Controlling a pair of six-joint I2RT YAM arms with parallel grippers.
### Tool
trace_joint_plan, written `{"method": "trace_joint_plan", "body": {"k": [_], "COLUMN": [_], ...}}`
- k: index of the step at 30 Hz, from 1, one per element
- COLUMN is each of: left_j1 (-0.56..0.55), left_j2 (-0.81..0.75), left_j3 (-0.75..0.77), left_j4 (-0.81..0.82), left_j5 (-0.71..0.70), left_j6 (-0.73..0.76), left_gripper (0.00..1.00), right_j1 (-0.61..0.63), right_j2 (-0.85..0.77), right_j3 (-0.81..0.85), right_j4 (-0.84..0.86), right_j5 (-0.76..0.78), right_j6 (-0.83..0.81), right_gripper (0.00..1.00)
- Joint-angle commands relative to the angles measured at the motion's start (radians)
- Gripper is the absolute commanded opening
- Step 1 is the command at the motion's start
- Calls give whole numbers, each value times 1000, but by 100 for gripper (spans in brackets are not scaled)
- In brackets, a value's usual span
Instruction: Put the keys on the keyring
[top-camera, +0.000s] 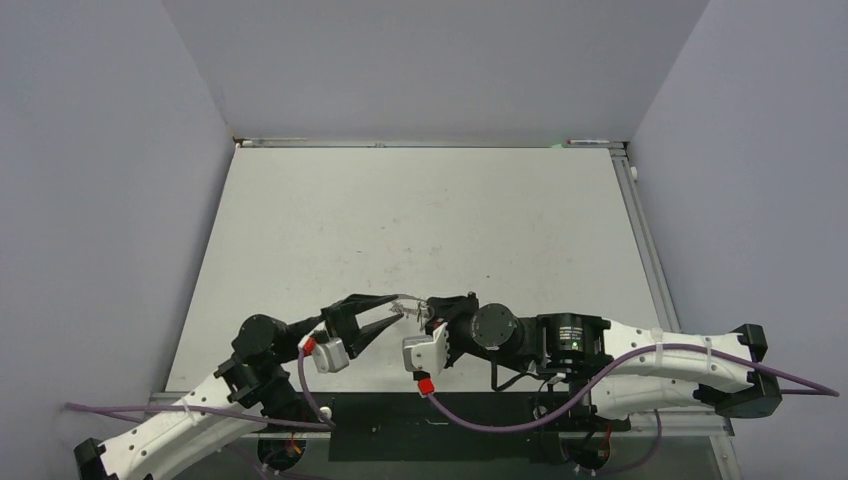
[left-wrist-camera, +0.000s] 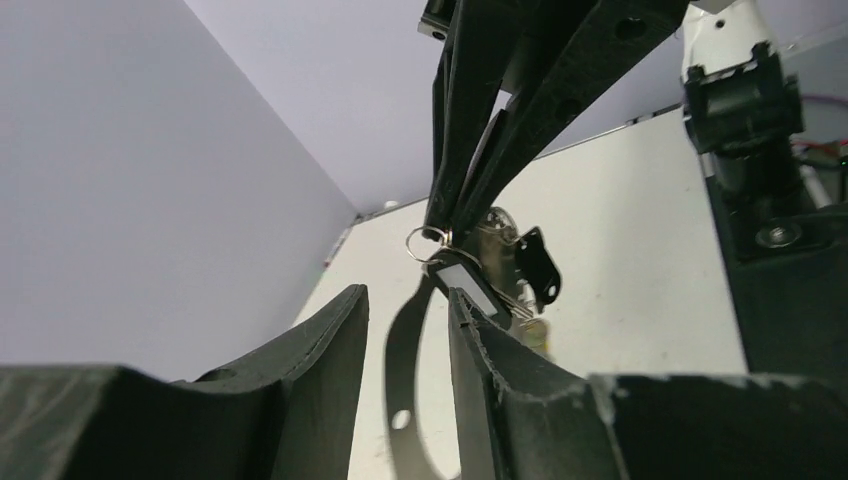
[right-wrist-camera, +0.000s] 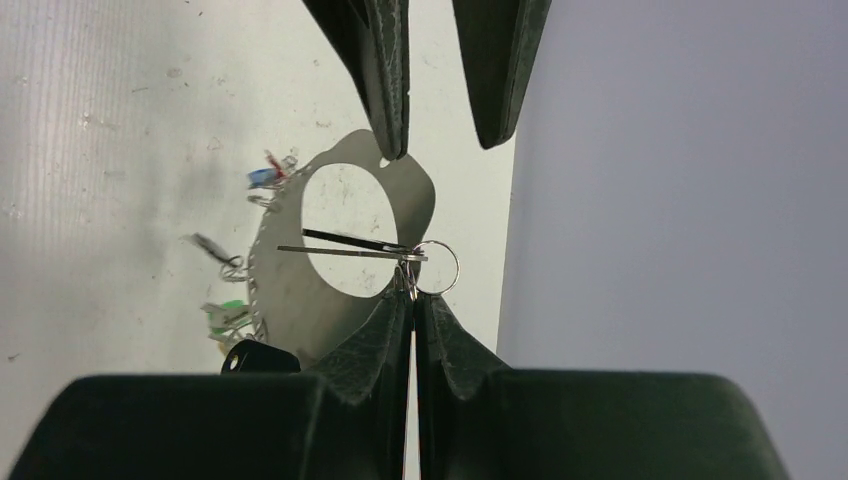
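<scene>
In the right wrist view my right gripper (right-wrist-camera: 412, 292) is shut on the small ring (right-wrist-camera: 437, 267) of a thin key (right-wrist-camera: 345, 250), which shows edge-on across the open centre of the grey keyring (right-wrist-camera: 280, 285). Several keys with blue, green and black tags (right-wrist-camera: 262, 177) hang along the hoop's left side. My left gripper (right-wrist-camera: 440, 148) is open, one fingertip touching the hoop's top near a small hole. In the left wrist view the hoop's band (left-wrist-camera: 400, 360) runs between my open left fingers (left-wrist-camera: 405, 292), with a black tag (left-wrist-camera: 470, 285) beside it. Both grippers (top-camera: 400, 308) meet near the table's front.
The white table (top-camera: 400, 220) stretches away behind the grippers, with grey walls on three sides. The right arm (top-camera: 560, 345) and its purple cable lie along the near edge. The left arm (top-camera: 250, 350) sits at the front left.
</scene>
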Motion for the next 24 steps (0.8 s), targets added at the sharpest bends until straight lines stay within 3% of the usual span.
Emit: {"method": "trace_joint_plan", "body": {"k": [1, 11, 18, 24], "left_j1": [44, 68, 91, 98], "left_j2": [83, 178, 222, 205], "left_j3": [56, 104, 147, 156], "left_j4": [193, 230, 225, 200], "left_j5": [98, 100, -28, -44], "left_j6": [-274, -473, -644, -627], "left_gripper": [32, 28, 25, 27], "right_j1": [21, 35, 36, 34], "right_j2": [-44, -61, -69, -87], "right_j3": [-3, -78, -139, -174], "right_j4": [109, 248, 432, 568], "right_j5": [84, 196, 320, 347], "right_j6": [3, -9, 12, 82], "right_gripper": [5, 5, 5, 5]}}
